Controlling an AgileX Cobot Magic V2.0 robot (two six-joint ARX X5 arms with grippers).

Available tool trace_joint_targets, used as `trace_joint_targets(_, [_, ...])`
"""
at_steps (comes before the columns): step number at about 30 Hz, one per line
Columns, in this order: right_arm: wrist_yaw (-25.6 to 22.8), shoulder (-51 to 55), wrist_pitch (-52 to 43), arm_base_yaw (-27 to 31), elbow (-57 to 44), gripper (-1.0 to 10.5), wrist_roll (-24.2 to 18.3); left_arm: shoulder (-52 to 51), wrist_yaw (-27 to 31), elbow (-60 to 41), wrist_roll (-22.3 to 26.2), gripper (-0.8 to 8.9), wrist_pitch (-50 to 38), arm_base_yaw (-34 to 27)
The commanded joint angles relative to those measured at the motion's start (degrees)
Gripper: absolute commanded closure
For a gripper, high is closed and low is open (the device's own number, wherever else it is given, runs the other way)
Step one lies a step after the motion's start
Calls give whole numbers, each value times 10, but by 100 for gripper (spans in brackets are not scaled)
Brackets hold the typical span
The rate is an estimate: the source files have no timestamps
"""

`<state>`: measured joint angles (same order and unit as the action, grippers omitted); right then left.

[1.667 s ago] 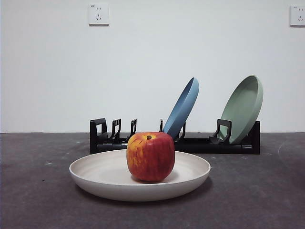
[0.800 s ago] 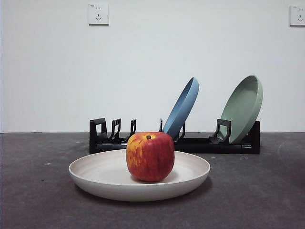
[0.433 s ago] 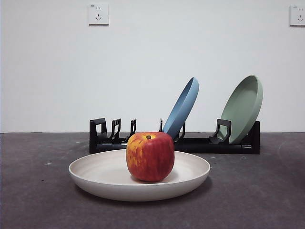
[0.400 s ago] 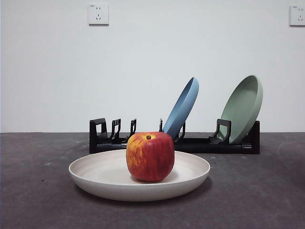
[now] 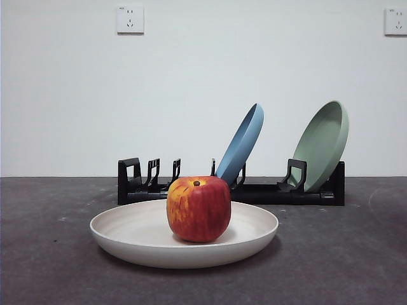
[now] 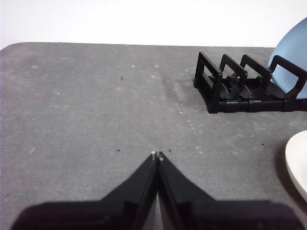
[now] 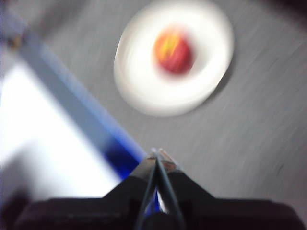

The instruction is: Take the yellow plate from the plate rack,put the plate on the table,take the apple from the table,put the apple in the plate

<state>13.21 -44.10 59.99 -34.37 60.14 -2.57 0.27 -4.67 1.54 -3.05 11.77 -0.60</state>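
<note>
Backdrop: plain white wall w/ two sockets (image 5: pixel 130 20) up high; dark grey table (image 5: pixel 343 254) below, faint scuffs.
Yellow plate: the yellow plate (image 5: pixel 137 236) lies flat on table, in front of rack, cream w/ raised rim. Edge also shows in my left wrist view (image 6: pixel 297 163).
Apple: the apple (image 5: pixel 198 209) sits upright in the plate, near centre, stem dimple up. Blurred in right wrist view (image 7: pixel 173 50).
Rack: the plate rack (image 5: pixel 267 190) behind plate, near wall; left slots bare.
Other plates: blue plate (image 5: pixel 241 145) leans in mid rack; pale green plate (image 5: pixel 322 145) leans at right end.
My left gripper (image 6: pixel 157 155): jaws closed together, nothing betw. them, over bare table, apart from rack end.
My right gripper (image 7: pixel 156 152): jaws pressed together, holding nothing, well above plate; view motion-blurred.
</note>
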Motion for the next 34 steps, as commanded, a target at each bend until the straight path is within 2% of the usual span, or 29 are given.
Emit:
trace_joint_targets(1, [60, 38, -99, 75, -30, 946, -10, -2, 1, -8, -2, 816, -1, -1])
trace_joint_targets(4, [110, 89, -185, 164, -85, 946, -7, -2, 1, -8, -2, 816, -1, -1])
trace_joint_targets(7, [107, 145, -255, 227, -163, 946, -5, -2, 1, -8, -2, 816, -1, -1])
trace_joint_targets(12, [95, 248, -390, 286, -319, 946, -4, -2, 1, -8, -2, 816, -1, -1])
trace_joint_targets(16, [40, 320, -457, 300, -425, 946, 18, -2, 1, -8, -2, 816, -1, -1])
trace_joint_targets(20, [-5, 372, -480, 302, -496, 946, 47, -2, 1, -8, -2, 816, -1, -1])
trace_joint_targets(28, [-1, 426, -478, 302, -575, 946, 62, -2, 1, -8, -2, 816, -1, -1])
trace_joint_targets(34, [-2, 440, -478, 302, -589, 946, 64, -2, 0, -8, -2, 816, -1, -1])
